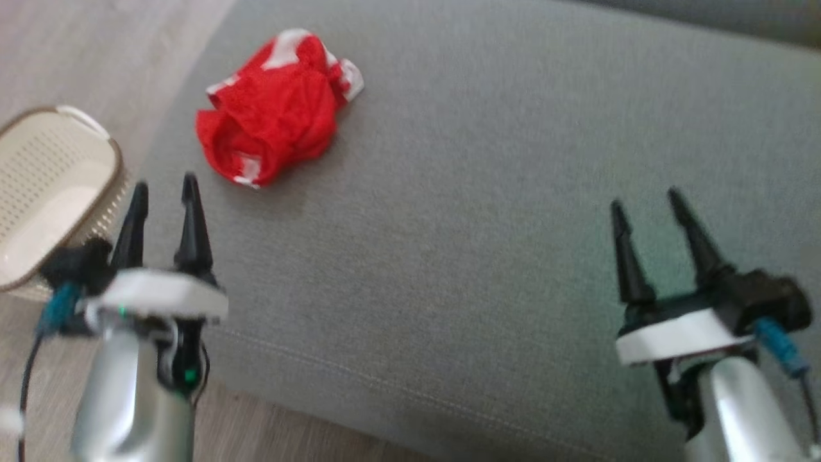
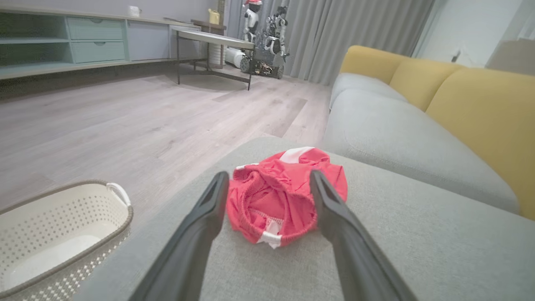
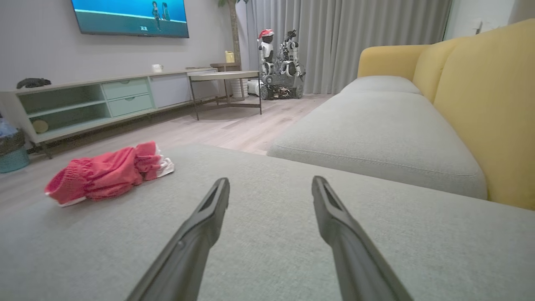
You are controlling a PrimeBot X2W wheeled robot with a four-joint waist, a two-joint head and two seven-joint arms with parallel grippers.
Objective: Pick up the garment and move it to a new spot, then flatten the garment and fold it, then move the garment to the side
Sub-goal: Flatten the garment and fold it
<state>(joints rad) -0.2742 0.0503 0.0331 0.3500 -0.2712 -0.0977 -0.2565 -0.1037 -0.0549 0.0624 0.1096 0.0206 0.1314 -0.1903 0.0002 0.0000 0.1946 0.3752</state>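
Note:
A crumpled red garment (image 1: 276, 109) with white trim lies bunched on the grey sofa cushion (image 1: 487, 212), toward its far left. My left gripper (image 1: 164, 190) hovers open a short way in front of it, fingers pointing at it; in the left wrist view the garment (image 2: 278, 196) sits between and beyond the two spread fingers (image 2: 209, 209), apart from them. My right gripper (image 1: 644, 206) is open over the cushion's right side, far from the garment (image 3: 106, 173), which lies off to its left. Nothing is held.
A cream perforated basket (image 1: 45, 186) stands on the wood floor (image 2: 125, 121) left of the cushion's edge. Yellow sofa backrests (image 3: 480, 108) rise on the far right. A TV cabinet (image 3: 92, 104), a table and a parked robot (image 3: 280, 62) stand across the room.

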